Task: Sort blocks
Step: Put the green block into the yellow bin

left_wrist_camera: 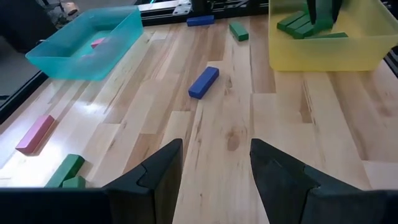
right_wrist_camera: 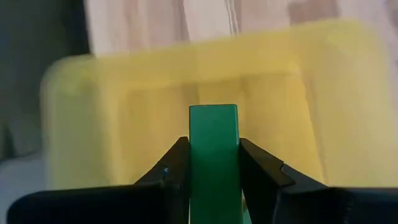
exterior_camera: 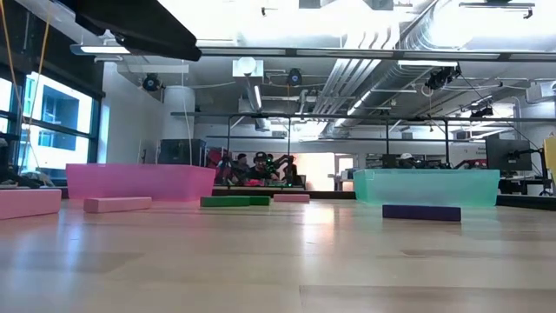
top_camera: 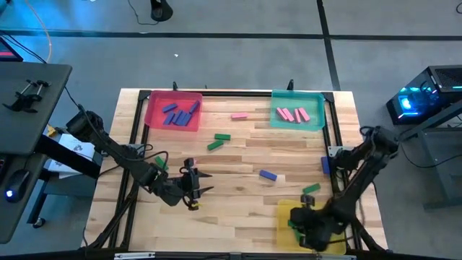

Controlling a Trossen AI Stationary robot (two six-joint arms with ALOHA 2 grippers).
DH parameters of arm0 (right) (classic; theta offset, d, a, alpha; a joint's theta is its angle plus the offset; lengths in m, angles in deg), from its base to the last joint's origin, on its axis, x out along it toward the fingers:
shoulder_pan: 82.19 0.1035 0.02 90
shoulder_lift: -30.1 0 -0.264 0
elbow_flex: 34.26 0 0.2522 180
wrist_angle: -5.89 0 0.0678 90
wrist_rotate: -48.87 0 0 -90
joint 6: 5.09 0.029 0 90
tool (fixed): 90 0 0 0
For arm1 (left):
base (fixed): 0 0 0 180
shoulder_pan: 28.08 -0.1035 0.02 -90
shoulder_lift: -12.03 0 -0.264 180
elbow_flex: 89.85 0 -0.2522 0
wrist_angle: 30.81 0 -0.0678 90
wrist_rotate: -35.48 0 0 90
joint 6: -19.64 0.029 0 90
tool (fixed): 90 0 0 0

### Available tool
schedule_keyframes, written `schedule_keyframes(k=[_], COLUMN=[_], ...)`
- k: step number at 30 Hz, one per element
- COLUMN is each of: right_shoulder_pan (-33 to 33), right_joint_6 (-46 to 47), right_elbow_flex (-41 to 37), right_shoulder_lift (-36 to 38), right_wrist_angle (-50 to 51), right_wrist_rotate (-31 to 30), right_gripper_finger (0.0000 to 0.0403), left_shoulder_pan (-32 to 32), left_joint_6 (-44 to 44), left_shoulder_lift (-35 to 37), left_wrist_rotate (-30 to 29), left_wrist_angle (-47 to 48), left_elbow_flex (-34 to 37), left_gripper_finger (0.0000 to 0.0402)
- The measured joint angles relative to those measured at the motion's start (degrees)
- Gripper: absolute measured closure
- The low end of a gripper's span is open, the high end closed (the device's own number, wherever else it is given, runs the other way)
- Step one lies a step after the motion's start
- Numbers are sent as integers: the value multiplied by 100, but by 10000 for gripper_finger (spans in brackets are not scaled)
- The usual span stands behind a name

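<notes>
While my right gripper [right_wrist_camera: 213,163] hangs over the yellow tray [top_camera: 283,215] at the lower right of the overhead frame, its fingers [right_wrist_camera: 174,168] press both sides of a green block [right_wrist_camera: 214,140], which stands between them above the tray's floor. I judge this to be the drop-off step: green goes in yellow, where other green blocks [left_wrist_camera: 300,23] already lie. Next I would need to spread these fingers so the piece falls inside the walls, then lift clear. My left gripper [left_wrist_camera: 216,171] waits well above bare wood at lower centre-left of the overhead frame, jaws apart and holding nothing. Loose pieces remain on the table: a blue block [top_camera: 268,175] near the middle, a green one [top_camera: 310,188] just above the yellow tray, two green ones [top_camera: 218,140] and a pink one [top_camera: 239,115] between the far trays. At upper left the pink tray [top_camera: 151,108] holds blue blocks; at upper right the teal tray [top_camera: 317,96] holds pink ones.
</notes>
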Motion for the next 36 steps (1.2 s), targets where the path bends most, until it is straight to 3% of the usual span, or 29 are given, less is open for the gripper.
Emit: schedule_keyframes(k=[8, 16, 23, 28, 36], right_shoulder_pan=[-691, -944, -984, -934, -876], right_joint_6=[-664, -557, -323, -4, 481], right_elbow_flex=[0, 9, 9, 9, 9], right_shoulder_lift=[-762, -744, -468, 151, 1427], right_wrist_angle=[-29, 131, 206, 669, 1880], right_wrist_rotate=[1518, 1404, 1722, 1449, 178], right_gripper_finger=[318, 311, 263, 255, 254], left_shoulder_pan=[-31, -31, -31, -31, -31], left_joint_6=[0, 2, 5, 11, 11], left_shoulder_lift=[0, 0, 0, 0, -1], left_wrist_rotate=[0, 0, 0, 0, 0], left_wrist_angle=[-2, -1, 1, -1, -2], left_elbow_flex=[0, 0, 0, 0, 0], left_gripper_finger=[225, 225, 225, 225, 225])
